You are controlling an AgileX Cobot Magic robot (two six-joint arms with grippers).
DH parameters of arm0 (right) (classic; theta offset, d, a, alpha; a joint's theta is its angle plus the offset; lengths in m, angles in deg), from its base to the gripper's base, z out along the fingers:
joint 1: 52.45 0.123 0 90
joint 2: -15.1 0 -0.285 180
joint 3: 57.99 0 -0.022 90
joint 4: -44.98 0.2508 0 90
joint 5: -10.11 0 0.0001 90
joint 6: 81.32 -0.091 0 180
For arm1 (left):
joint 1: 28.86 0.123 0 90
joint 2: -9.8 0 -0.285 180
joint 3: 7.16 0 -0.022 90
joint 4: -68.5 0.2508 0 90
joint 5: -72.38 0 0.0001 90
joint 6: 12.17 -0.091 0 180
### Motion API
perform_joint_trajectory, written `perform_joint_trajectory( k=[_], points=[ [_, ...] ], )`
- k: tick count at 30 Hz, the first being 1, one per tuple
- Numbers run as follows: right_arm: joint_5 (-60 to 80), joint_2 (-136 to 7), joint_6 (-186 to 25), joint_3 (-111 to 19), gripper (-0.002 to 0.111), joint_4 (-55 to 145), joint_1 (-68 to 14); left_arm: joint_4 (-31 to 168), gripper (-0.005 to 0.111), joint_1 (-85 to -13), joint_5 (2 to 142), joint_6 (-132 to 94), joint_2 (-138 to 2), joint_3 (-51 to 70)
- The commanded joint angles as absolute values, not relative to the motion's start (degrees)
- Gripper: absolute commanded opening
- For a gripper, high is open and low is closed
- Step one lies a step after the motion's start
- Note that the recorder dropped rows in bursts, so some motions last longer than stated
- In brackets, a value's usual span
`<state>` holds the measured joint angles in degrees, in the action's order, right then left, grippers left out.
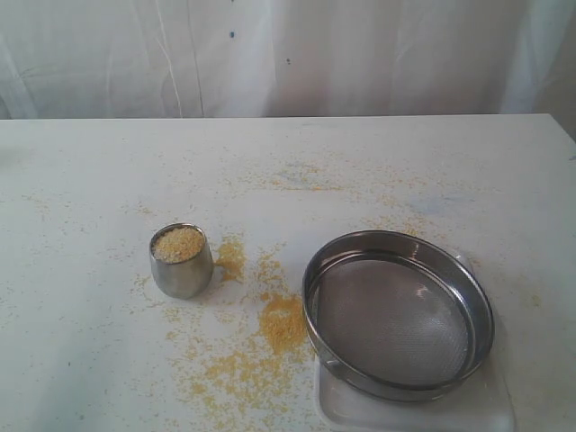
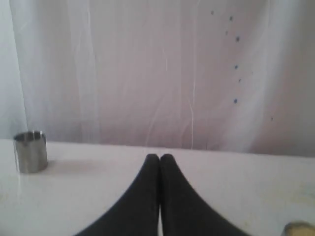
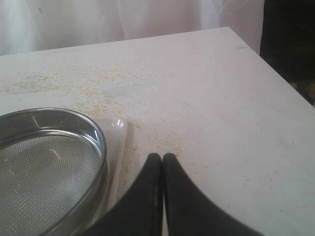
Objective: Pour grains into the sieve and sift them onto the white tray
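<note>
A small steel cup point(image 1: 181, 261) full of yellow-tan grains point(image 1: 177, 244) stands left of centre on the table. The wide steel sieve point(image 1: 398, 312) with grey mesh rests empty on the white tray point(image 1: 414, 409) at the front right. My left gripper point(image 2: 159, 157) is shut with nothing in it, high over the table, with the cup point(image 2: 30, 151) far off to one side. Also shut and empty, my right gripper point(image 3: 162, 156) hovers just beside the sieve point(image 3: 47, 167) and a corner of the tray point(image 3: 116, 128). Neither gripper shows in the exterior view.
Spilled grains point(image 1: 282, 324) lie in a pile and scatter between cup and sieve, with thinner dust farther back. A white curtain point(image 1: 288, 54) hangs behind the table. The table's right edge point(image 3: 275, 69) drops off near the right gripper.
</note>
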<state>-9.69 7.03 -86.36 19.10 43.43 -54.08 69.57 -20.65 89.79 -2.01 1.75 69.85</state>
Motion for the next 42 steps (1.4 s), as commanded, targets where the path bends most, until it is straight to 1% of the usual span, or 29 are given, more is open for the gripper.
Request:
perform_joint_trajectory(
  k=[1, 8, 13, 19, 23, 27, 31, 35, 38, 40, 42],
  points=[
    [-9.42, 7.31, -86.09, 19.22, 0.0, 43.18, -54.25, 69.81, 0.0, -20.91, 100.2, -1.48, 2.01, 70.06],
    [-9.42, 7.31, -86.09, 19.22, 0.0, 43.18, -54.25, 69.81, 0.0, -20.91, 100.04, -2.61, 2.01, 68.55],
    [-9.42, 7.31, -86.09, 19.22, 0.0, 43.18, -54.25, 69.81, 0.0, -20.91, 99.79, -10.6, 2.01, 65.12],
    [-9.42, 7.31, -86.09, 19.22, 0.0, 43.18, -54.25, 69.81, 0.0, -20.91, 99.89, -12.17, -0.55, 61.27],
    [-9.42, 7.31, -86.09, 19.22, 0.0, 43.18, -54.25, 69.92, 0.0, -20.91, 97.19, -11.76, -6.63, 60.32],
    [-9.42, 7.31, -86.09, 19.22, 0.0, 43.18, -54.25, 70.7, 0.0, -21.29, 91.32, -2.52, -16.77, 60.32],
    [-9.42, 7.31, -86.09, 19.22, 0.0, 43.18, -54.25, 74.12, 0.0, -21.59, 91.12, 0.79, -25.75, 60.32],
    [-9.42, 7.31, -86.09, 19.22, 0.0, 43.18, -54.25, 82.5, 0.0, -21.59, 91.36, 9.42, -33.22, 60.32],
    [-9.42, 7.31, -86.09, 19.22, 0.0, 43.18, -54.25, 99.88, 0.0, -21.59, 93.39, 22.22, -36.57, 60.32],
    [-9.42, 7.31, -86.09, 19.22, 0.0, 43.18, -54.25, 113.25, 0.0, -21.59, 99.11, 28.48, -38.54, 60.32],
    [-9.42, 7.31, -86.09, 19.22, 0.0, 43.18, -54.25, 124.62, 0.0, -21.59, 109.54, 30.41, -40.93, 60.32]
  ],
)
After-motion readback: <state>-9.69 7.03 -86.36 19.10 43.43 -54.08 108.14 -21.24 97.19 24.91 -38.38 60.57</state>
